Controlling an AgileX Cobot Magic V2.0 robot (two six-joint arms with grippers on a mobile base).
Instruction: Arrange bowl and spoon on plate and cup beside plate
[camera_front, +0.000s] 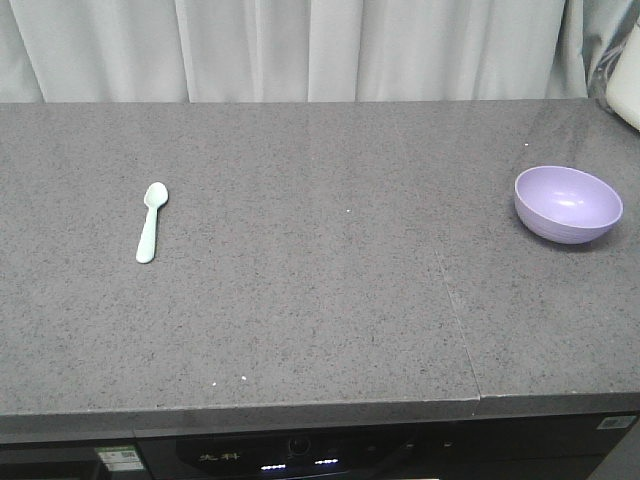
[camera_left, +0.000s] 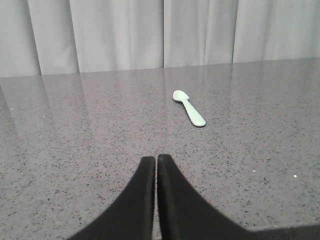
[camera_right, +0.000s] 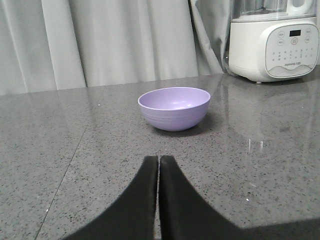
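Lavender bowl (camera_front: 567, 204): sitting upright and empty on the right side of the table (camera_front: 320, 300), toward the far edge. It is lying straight ahead of my right hand (camera_right: 159, 164).
Mint spoon (camera_front: 151, 222): lying flat on the left side, head toward the far edge and handle toward me. It is ahead of my left hand (camera_left: 156, 165), a little to the right in that wrist's view, and well apart from the bowl.
Absent items: the plate and the cup are not showing in any view, so I cannot tell where they are.
Step in hand, as I am judging it: none of the arranging is done yet. I am lining up to reach, right hand for the bowl and left hand for the spoon.
Right hand pose: I am carrying it low and level, pointing at the bowl, jaws pressed together and gripping nothing.
Left hand pose: I am carrying it low and level too, jaws pressed together, nothing between them.
Bowl, doing it well: I am planning to spread the jaws before arriving and pinch the rim, one jaw inside and one outside. The glossy wall looks likely to slip.
Spoon, doing it well: it is thin and flat on stone, so I am planning to come down from above across the handle's narrow width.
Hazard: a white appliance (camera_right: 272, 40) is standing behind the bowl to its right, so I am keeping my right arm's path short of it.
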